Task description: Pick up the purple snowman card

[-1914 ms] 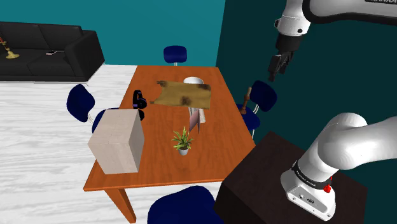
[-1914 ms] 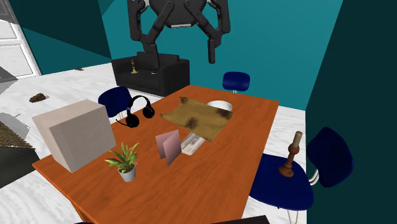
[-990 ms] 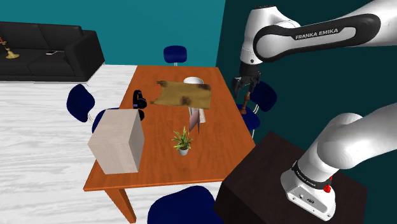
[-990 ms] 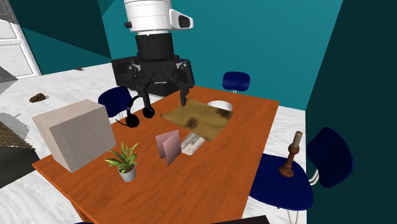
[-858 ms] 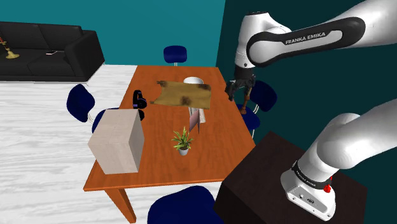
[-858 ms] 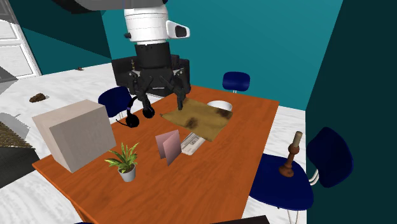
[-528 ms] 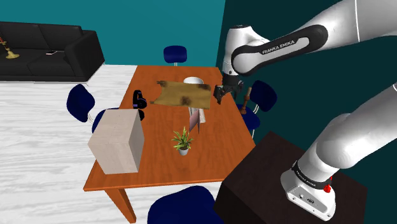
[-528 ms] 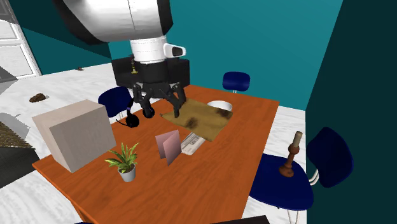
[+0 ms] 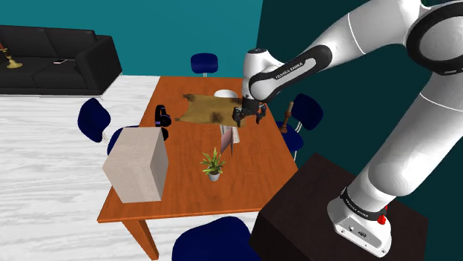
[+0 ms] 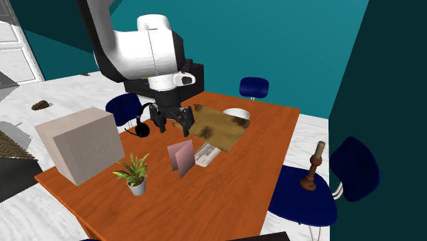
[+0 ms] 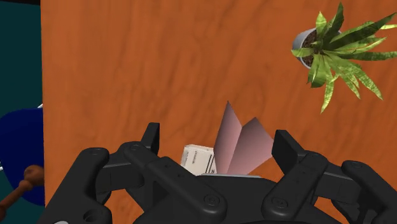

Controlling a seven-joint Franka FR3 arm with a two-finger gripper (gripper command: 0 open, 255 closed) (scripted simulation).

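Fingers of my black gripper stand wide; the wrist view puts the pinkish folded card between them, untouched; the second exterior view shows it lower.

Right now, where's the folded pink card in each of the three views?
Shoulder view: pink card mid-table, just below the gripper, above the potted plant.
Second exterior view: mid-table, right of the plant, beneath the gripper.
Wrist view: framed between the open fingers, untouched; plant farther off.
Shared landmark: the potted plant.
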